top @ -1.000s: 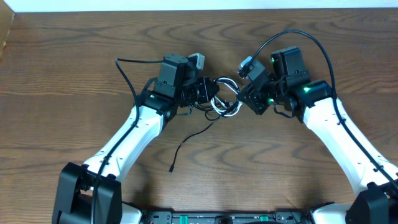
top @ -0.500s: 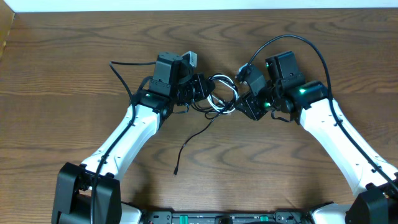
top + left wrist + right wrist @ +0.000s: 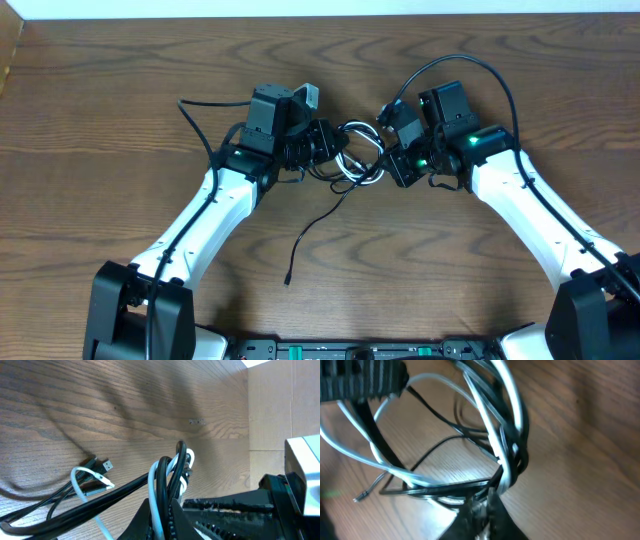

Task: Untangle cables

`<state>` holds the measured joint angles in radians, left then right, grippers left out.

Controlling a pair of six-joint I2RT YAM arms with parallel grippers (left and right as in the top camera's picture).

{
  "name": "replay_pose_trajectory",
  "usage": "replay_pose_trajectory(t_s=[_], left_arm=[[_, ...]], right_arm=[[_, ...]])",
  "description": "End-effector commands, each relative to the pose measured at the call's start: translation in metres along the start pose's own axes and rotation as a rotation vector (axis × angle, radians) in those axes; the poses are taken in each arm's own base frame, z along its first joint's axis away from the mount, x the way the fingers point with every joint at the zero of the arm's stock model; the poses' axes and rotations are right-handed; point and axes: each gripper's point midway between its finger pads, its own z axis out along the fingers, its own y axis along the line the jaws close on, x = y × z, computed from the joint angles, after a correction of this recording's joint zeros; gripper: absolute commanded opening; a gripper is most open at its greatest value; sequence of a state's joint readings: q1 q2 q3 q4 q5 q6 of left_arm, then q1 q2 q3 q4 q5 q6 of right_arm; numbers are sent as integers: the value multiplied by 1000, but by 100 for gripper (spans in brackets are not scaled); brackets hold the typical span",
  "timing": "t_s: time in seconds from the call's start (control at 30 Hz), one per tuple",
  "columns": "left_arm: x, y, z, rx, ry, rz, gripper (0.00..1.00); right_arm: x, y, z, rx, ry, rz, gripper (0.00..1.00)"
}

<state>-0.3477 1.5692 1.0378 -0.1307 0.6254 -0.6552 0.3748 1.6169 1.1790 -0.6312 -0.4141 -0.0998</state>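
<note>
A wood-grain desk [image 3: 100, 80] is seen from above, with the left arm [image 3: 200, 225] and the right arm [image 3: 545, 225] reached in from the near edge so that they meet in the middle of its width, nearer the far edge than the near one. Between them the cables [image 3: 360, 155] are held as one knotted bunch of loops. The left gripper [image 3: 330, 148] is closed tight on the bunch from its own side, and in the left wrist view both cords are seen running up into its pinched tips. The right gripper [image 3: 392, 165] is likewise clamped shut on the bunch from the opposite side, the loops being gathered at its tips in the right wrist view. The white cable [image 3: 159, 480] is coiled within the knot, crossed over and under the black cable [image 3: 100, 505]. A loose black tail [image 3: 312, 222] is trailed from the knot toward the near edge. A small plug end [image 3: 102, 466] is hung above the desk among the loops.
</note>
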Motion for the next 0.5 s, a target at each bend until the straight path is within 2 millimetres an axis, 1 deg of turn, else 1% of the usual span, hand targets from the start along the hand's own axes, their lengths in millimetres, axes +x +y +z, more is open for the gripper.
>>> replay_pose_trajectory(t_s=[0.0,0.1,0.27,0.37,0.43,0.47], left_arm=[[-5,-8,-3,25,-6,5,7],[-5,-8,-3,27,-8,7,7],[-8,-11,-3,37,-19,8,7],[-9,-12,-3,42,-24,3,7],[-9,-12,-3,41,-24,3,8],[-9,-12,-3,41,-24,3,7]], right_arm=[[0,5,1,-18,2,67,1],[2,8,4,-23,12,102,1],[10,24,18,-46,49,94,1],[18,31,36,-58,92,95,1],[24,30,50,-61,119,99,1],[28,25,58,-55,136,108,1]])
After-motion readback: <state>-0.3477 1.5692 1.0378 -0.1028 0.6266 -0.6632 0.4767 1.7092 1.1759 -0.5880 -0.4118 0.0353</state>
